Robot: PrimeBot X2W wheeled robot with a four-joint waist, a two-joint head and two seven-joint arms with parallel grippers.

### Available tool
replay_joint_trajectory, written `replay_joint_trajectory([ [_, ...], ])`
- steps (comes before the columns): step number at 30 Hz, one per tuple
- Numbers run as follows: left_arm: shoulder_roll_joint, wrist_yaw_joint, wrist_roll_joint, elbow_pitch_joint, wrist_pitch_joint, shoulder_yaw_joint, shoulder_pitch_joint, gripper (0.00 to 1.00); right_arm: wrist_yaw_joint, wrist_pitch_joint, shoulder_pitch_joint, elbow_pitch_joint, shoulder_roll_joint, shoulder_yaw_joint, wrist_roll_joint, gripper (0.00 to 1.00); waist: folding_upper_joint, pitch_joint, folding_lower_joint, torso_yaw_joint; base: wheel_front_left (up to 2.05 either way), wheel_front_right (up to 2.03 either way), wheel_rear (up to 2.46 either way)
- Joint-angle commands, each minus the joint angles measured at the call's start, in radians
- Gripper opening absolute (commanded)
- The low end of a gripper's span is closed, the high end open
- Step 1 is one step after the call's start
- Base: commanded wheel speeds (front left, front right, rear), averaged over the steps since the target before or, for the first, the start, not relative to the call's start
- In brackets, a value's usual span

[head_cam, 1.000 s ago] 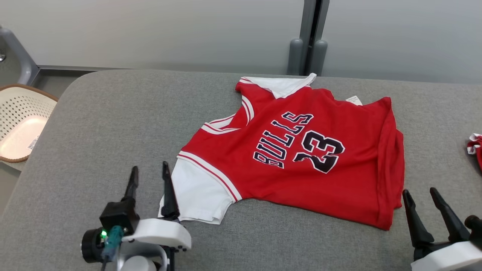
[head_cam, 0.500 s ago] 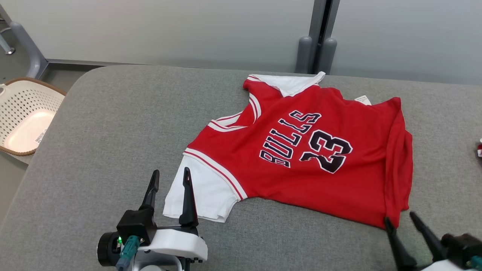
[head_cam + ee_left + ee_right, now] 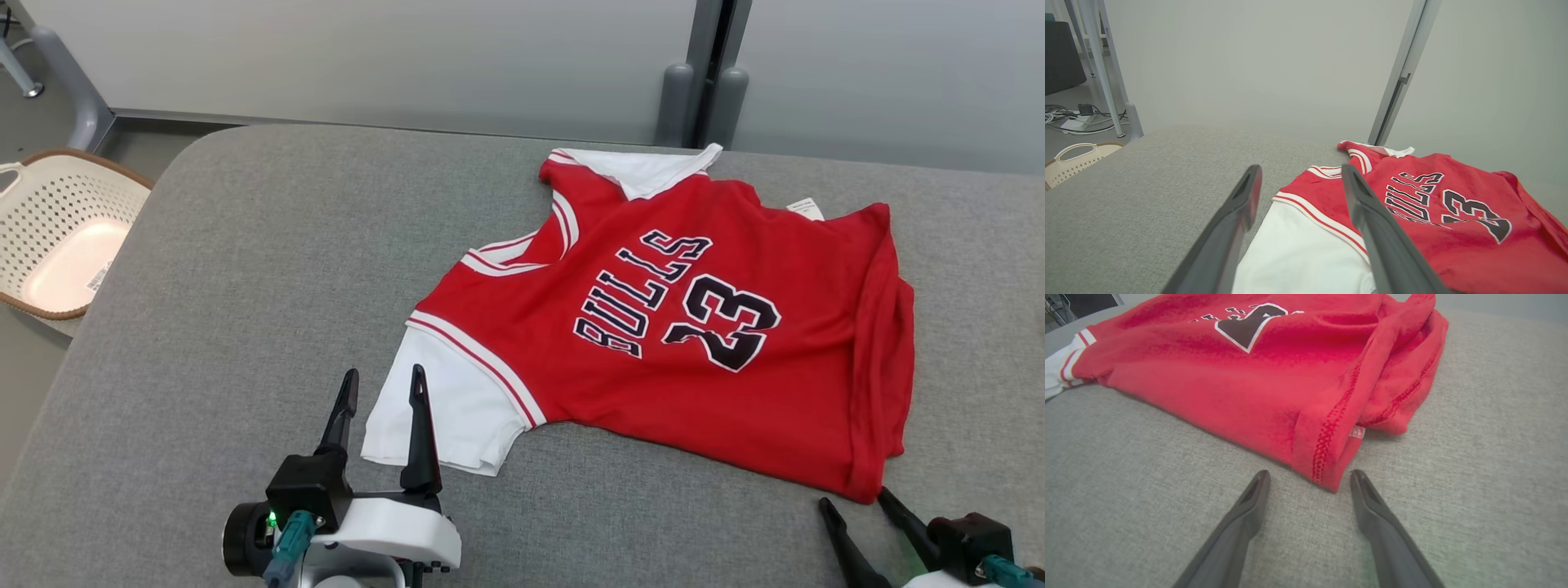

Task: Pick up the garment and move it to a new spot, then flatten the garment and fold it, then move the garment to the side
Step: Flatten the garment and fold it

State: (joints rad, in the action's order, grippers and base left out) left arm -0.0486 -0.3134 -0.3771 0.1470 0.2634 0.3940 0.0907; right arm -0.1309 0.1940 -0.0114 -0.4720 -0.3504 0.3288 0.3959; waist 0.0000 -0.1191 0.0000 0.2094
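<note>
While the red garment (image 3: 678, 343) lay spread, number side up, on the grey table (image 3: 245, 286), the left gripper (image 3: 384, 371) stood with its fingers wide apart and empty, straddling the edge of the white sleeve (image 3: 445, 412). The right gripper (image 3: 854, 496), likewise spread wide and holding nothing, pointed at the garment's near hem corner, just short of it. A white basket (image 3: 49, 237) sat beyond the table's left end.

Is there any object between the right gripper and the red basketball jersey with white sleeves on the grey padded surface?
Nothing visible stands between them. The right gripper, jaws open, points at the nearest hem corner of the red basketball jersey with white sleeves, and only bare grey padded surface lies in the gap.
</note>
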Motion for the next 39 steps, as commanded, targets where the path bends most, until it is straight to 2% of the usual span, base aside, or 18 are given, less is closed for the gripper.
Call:
replay_joint_trajectory([
  [1, -0.004, -0.004, -0.001, 0.002, 0.001, -0.001, 0.017, 1.0, 0.0, 0.007, -0.014, -0.011, -0.003, -0.006, -0.01, 1.0, 0.0, -0.007, 0.0, 0.005, 0.0, 0.0, 0.0],
  [5, -0.004, -0.013, 0.0, 0.0, 0.001, 0.01, 0.022, 1.0, 0.0, 0.02, -0.046, -0.046, -0.008, -0.012, -0.021, 1.0, 0.0, -0.025, 0.0, 0.014, 0.0, 0.0, 0.0],
  [6, -0.004, -0.014, 0.0, 0.001, 0.001, 0.013, 0.023, 1.0, 0.0, 0.024, -0.051, -0.05, -0.008, -0.012, -0.022, 0.88, 0.0, -0.027, 0.0, 0.015, 0.0, 0.0, 0.0],
  [7, -0.004, -0.014, 0.001, 0.002, 0.001, 0.015, 0.024, 1.0, 0.0, 0.029, -0.056, -0.05, -0.009, -0.009, -0.023, 0.33, 0.0, -0.029, 0.0, 0.015, 0.0, 0.0, 0.0],
  [8, -0.004, -0.015, 0.001, 0.003, 0.001, 0.017, 0.024, 1.0, 0.0, 0.034, -0.06, -0.045, -0.01, -0.004, -0.023, 0.0, 0.0, -0.029, 0.0, 0.015, 0.0, 0.0, 0.0],
  [16, -0.004, -0.002, 0.012, 0.026, 0.001, -0.003, 0.012, 1.0, 0.0, 0.029, -0.05, 0.033, -0.045, 0.06, 0.007, 0.0, 0.0, 0.01, 0.0, -0.013, 0.0, 0.0, 0.0],
  [26, -0.004, 0.039, 0.025, 0.056, 0.001, -0.038, -0.011, 1.0, 0.0, -0.095, -0.008, 0.244, -0.125, 0.079, 0.087, 0.0, 0.0, 0.072, 0.0, -0.048, 0.0, 0.0, 0.0],
  [32, -0.004, 0.049, 0.022, 0.059, 0.001, -0.029, -0.005, 1.0, 0.0, -0.212, -0.029, 0.369, -0.168, 0.02, 0.14, 0.0, 0.0, 0.066, 0.0, -0.03, 0.0, 0.0, 0.0],
  [39, -0.004, 0.03, 0.007, 0.045, 0.001, 0.014, 0.024, 1.0, 0.001, -0.394, -0.142, 0.388, -0.254, 0.034, 0.219, 0.0, 0.0, 0.013, 0.0, 0.024, 0.0, 0.0, 0.0],
])
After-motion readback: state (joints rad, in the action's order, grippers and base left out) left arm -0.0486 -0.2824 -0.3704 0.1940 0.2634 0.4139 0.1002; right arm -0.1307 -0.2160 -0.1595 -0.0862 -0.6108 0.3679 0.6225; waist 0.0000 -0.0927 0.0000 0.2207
